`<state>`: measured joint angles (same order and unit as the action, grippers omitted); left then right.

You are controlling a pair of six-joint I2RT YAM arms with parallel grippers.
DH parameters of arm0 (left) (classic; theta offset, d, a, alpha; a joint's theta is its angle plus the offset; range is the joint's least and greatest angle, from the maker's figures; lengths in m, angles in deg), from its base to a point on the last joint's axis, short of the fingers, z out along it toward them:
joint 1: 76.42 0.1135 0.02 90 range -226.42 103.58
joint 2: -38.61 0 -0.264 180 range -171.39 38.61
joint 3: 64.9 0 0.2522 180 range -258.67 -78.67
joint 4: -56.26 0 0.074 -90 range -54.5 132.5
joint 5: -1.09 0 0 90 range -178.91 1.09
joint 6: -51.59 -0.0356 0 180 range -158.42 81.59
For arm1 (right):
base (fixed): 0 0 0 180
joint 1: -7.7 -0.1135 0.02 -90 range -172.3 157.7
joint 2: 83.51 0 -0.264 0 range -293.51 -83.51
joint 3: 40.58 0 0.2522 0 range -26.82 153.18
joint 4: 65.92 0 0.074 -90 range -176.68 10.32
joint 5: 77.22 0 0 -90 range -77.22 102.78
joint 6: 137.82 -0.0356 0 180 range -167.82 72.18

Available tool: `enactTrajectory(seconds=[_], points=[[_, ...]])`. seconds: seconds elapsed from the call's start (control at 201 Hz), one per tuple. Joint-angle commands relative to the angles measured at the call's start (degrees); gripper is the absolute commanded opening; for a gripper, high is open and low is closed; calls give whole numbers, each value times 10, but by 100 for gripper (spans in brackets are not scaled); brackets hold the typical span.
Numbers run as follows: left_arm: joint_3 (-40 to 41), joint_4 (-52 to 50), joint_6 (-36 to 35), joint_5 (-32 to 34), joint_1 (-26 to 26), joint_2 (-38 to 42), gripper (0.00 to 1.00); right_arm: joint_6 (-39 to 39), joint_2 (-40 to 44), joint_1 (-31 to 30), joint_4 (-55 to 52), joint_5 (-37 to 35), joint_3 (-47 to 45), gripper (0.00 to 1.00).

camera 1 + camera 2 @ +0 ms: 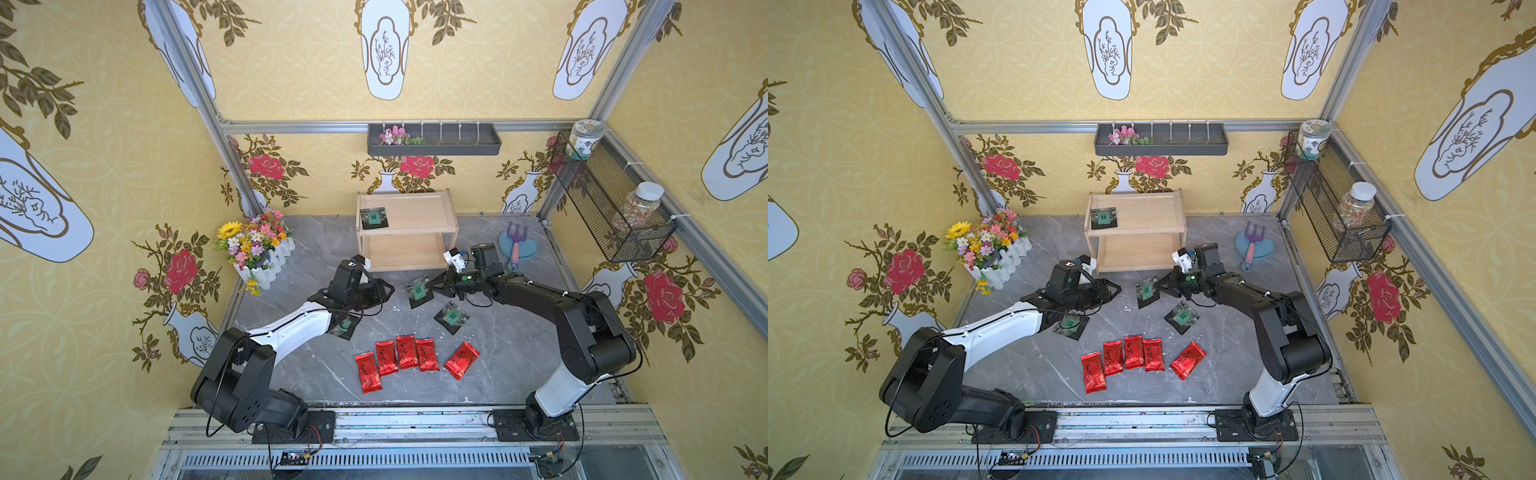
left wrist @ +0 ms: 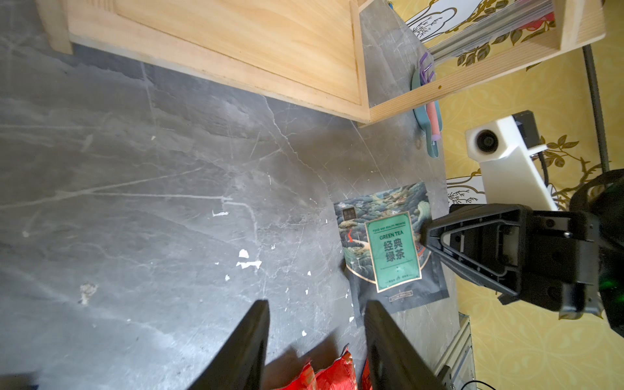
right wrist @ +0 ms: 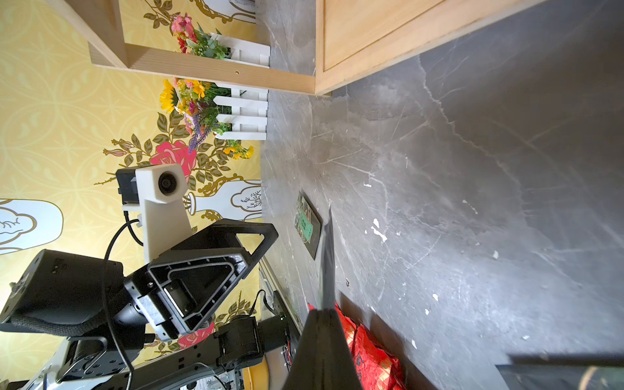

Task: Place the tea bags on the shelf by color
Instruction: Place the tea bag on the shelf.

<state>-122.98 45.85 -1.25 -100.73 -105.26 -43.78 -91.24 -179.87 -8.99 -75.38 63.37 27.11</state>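
One flat, square black packet with a green centre emblem, the gripped tea bag (image 1: 417, 289), is pinched by one edge between the clenched jaws of the right gripper (image 1: 430, 286). It juts out past the jaw tips, tilted and raised off the grey marble tabletop (image 1: 316, 374), its shadow below it. The left gripper (image 1: 390, 287) stands partly released, nothing between its jaws. Seen from the left wrist, the gripped tea bag (image 2: 393, 251) hangs ahead of those jaws and off to one side, clear of both fingers (image 2: 243, 347). Beyond both pairs of jaws stands the small two-tier shelf (image 1: 415, 210) of light unpainted wood, with a like black packet, the shelf tea bag (image 1: 374, 217), lying flat at one end of its top tier. Behind the right jaws, near that wrist, the loose tea bag (image 1: 451, 316) lies flat on the tabletop. Behind the left jaws the covered tea bag (image 1: 344, 326) is partly hidden under the forearm. Nearer the arm bases than both jaws lie five oblong shiny red foil tea bags (image 1: 407, 351) in a rough row.
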Motion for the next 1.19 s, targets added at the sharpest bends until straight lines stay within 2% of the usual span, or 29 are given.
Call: enactTrajectory(seconds=[0.0, 0.314, 0.513, 0.782, 0.827, 1.185], points=[[3, 11, -1, -7, 1, 1, 51, 1, 2, 0, 6, -8, -1, 0], [2, 11, 0, -11, 4, 9, 51, -6, 8, 0, 6, -6, 5, 0], [-14, -2, -3, -16, 12, 26, 51, -21, 33, -1, -10, -9, 64, 0], [-50, -24, -18, -26, 23, 43, 52, -4, -12, 0, -69, -19, 242, 0], [-55, -26, -21, -30, 41, 42, 52, 0, -33, 5, -79, -26, 281, 0], [-74, -31, -32, -63, 71, 26, 52, 16, -221, 5, -170, -56, 559, 0]])
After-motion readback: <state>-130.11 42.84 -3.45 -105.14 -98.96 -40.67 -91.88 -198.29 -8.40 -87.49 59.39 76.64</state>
